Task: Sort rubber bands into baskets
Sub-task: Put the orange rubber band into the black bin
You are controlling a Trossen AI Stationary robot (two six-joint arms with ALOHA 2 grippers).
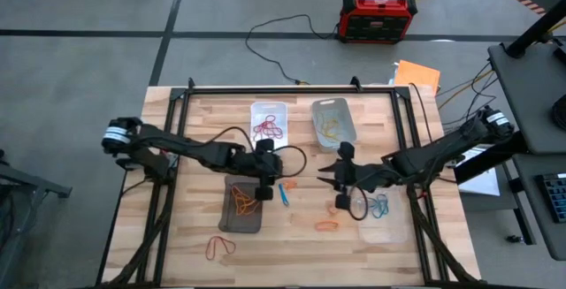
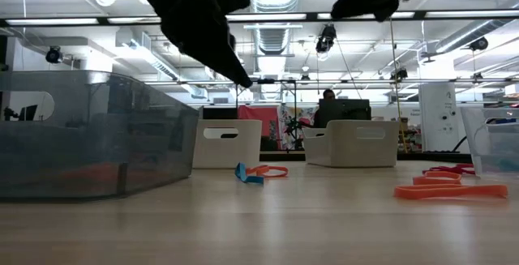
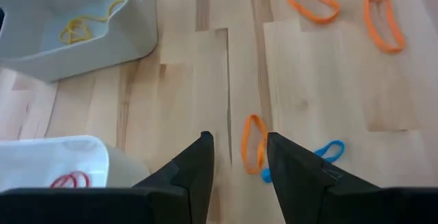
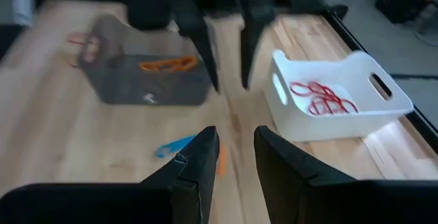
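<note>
1. The left pincer (image 1: 267, 186) hangs above the middle of the wooden surface (image 1: 195, 130), beside the dark smoky basket (image 1: 241, 206). In the left wrist view its two dark fingers (image 3: 194, 166) stand slightly apart with an orange band on the wood below seen between them; it holds nothing.
2. The right pincer (image 1: 329, 175) hangs just across from it, near the surface's centre. In the right wrist view its fingers (image 4: 197, 157) are also a little apart and hold nothing.
3. The white basket (image 1: 270, 123) sits toward the far edge and holds a tangle of thin red bands (image 1: 268, 131). Its side has a cut-out handle slot.
4. The light grey basket (image 1: 333, 122) sits just beside the white one and holds yellowish-tan loops (image 1: 331, 126).
5. The dark smoky basket, translucent, holds orange bands (image 1: 243, 203).
6. The clear basket (image 1: 384, 218) lies under the right arm and holds blue loops (image 1: 380, 206).
7. Loose on the wood: an orange band (image 3: 253, 142) and a blue band (image 3: 328, 151) lie close together between the two pincers, flat and stretched into narrow ovals.
8. Another orange band (image 1: 326, 225) lies near the clear basket, and a reddish-orange loop (image 1: 220, 247) lies by the near edge, beside the dark basket.
</note>
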